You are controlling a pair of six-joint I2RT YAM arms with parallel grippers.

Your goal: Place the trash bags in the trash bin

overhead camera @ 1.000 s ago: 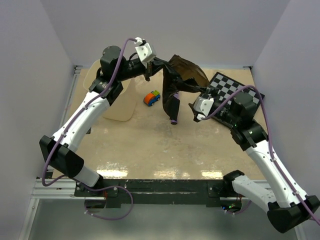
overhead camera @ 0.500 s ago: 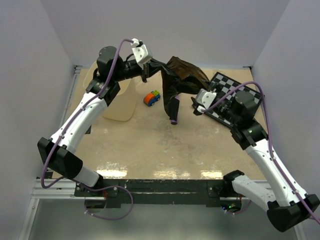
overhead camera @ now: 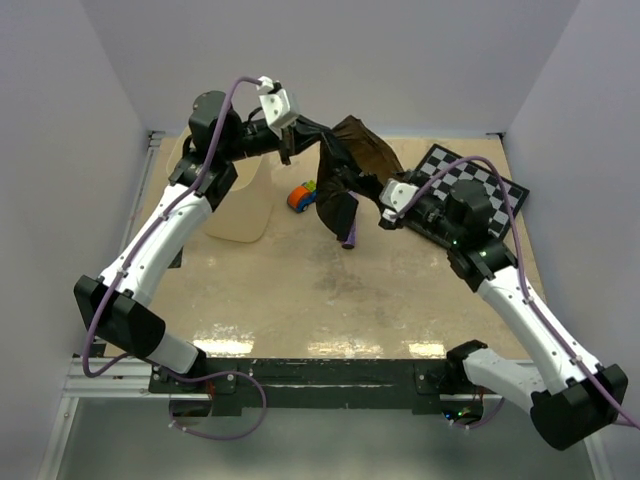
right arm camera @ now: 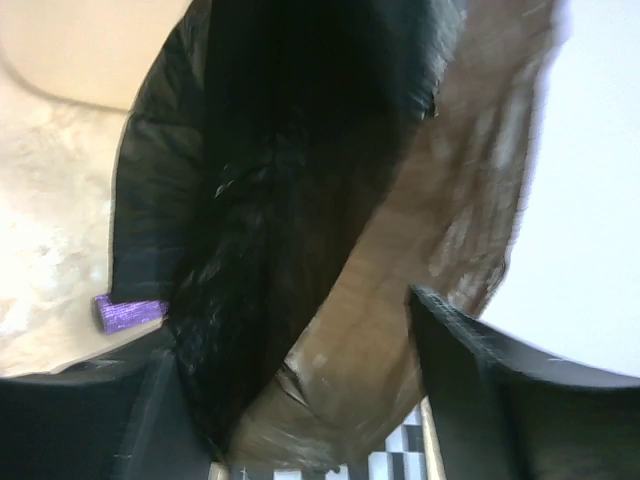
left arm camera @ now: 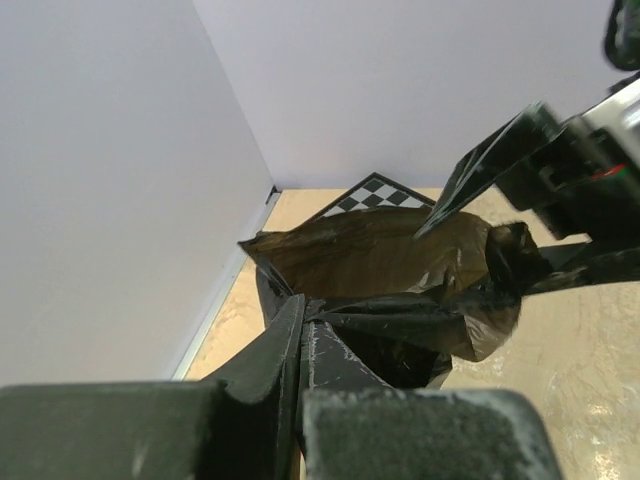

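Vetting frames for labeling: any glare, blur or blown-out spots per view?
Top external: sharp, with a glare band on the table along its near edge. Left wrist: the left gripper bulks out of focus at the bottom, while the trash bag is fairly crisp. Right wrist: the bag fills the frame, smeared toward the right, and the wall behind it is washed out white.
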